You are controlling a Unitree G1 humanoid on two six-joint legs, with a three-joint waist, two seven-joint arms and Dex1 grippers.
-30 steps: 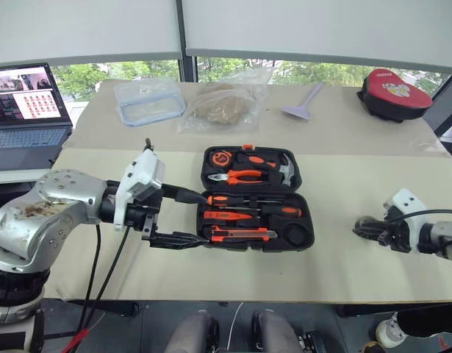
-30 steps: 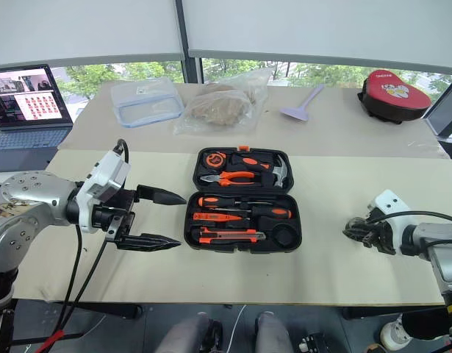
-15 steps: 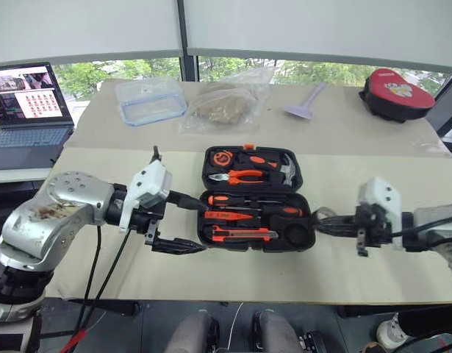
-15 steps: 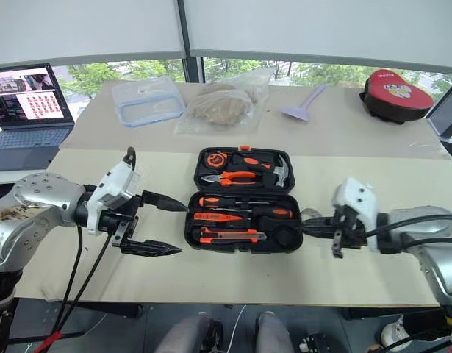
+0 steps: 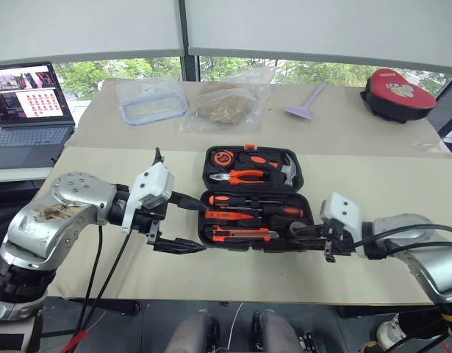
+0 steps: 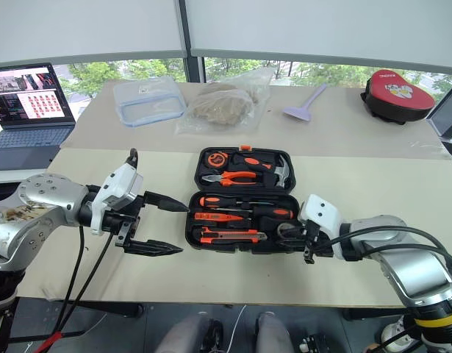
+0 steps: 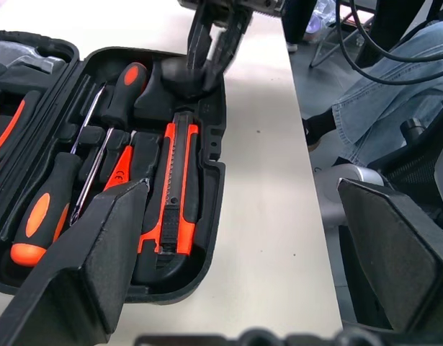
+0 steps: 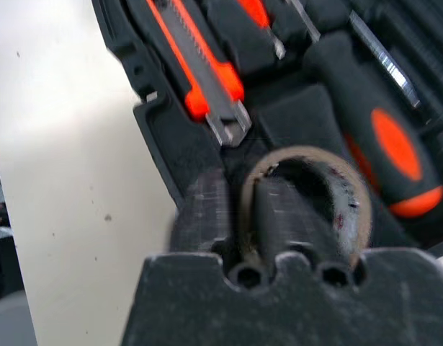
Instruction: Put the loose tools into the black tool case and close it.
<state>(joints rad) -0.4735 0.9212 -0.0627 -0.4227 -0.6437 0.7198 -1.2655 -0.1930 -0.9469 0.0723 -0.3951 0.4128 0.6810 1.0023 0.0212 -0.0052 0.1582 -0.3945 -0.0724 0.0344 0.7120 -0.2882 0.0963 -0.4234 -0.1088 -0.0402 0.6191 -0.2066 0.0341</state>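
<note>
Fingers of the left gripper (image 5: 183,223) stand spread wide with nothing between them, just off the 9 o'clock edge of the black tool case (image 5: 209,157), not touching it. We see the right gripper (image 6: 290,234) at the case's 4 o'clock corner, one finger inside the hole of the small dark grey tape roll (image 8: 307,198) and one outside its wall; fingers partly parted, and we cannot tell whether they pinch the roll.

We note the case lying open at the centre of the table (image 5: 101,276), lid half toward 12 o'clock. Lower half holds the two black-and-orange-handled screwdrivers (image 5: 244,200), the small all-orange screwdriver (image 5: 227,215), and the orange-and-black utility knife (image 5: 240,235) along the 6 o'clock edge. The tape roll is tilted over its pocket just beside the knife's blade end.

Lid half carries pliers (image 5: 240,176) and a hammer (image 5: 287,171). A laptop (image 5: 23,110) stands well apart at 10 o'clock.
</note>
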